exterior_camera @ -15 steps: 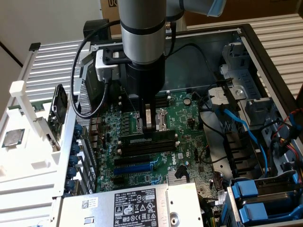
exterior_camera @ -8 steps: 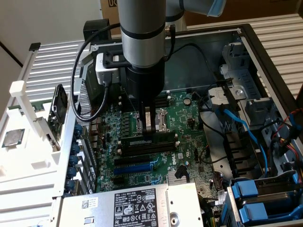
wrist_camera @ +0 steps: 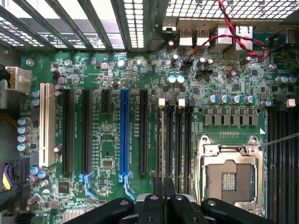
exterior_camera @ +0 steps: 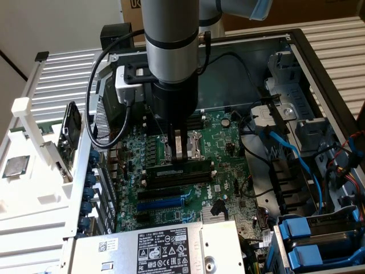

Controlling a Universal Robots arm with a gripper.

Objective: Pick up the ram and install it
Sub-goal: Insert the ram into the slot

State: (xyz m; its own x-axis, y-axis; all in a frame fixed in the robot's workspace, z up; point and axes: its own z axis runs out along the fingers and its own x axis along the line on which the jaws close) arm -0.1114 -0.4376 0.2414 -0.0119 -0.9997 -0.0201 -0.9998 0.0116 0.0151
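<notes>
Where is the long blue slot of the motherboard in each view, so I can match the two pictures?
Exterior view: the blue slot lies below the picture's centre, near the power supply.
Wrist view: the blue slot runs parallel to the white slot.
Shared landmark: the silver processor socket.

— What does the arm (exterior_camera: 170,34) look like?
— A grey metal cylinder, ringed by black bands, narrowing into a black wrist.
— Anything attached?
— A white camera box (exterior_camera: 126,84) on a black bracket, with looping black cables (exterior_camera: 94,91).
</notes>
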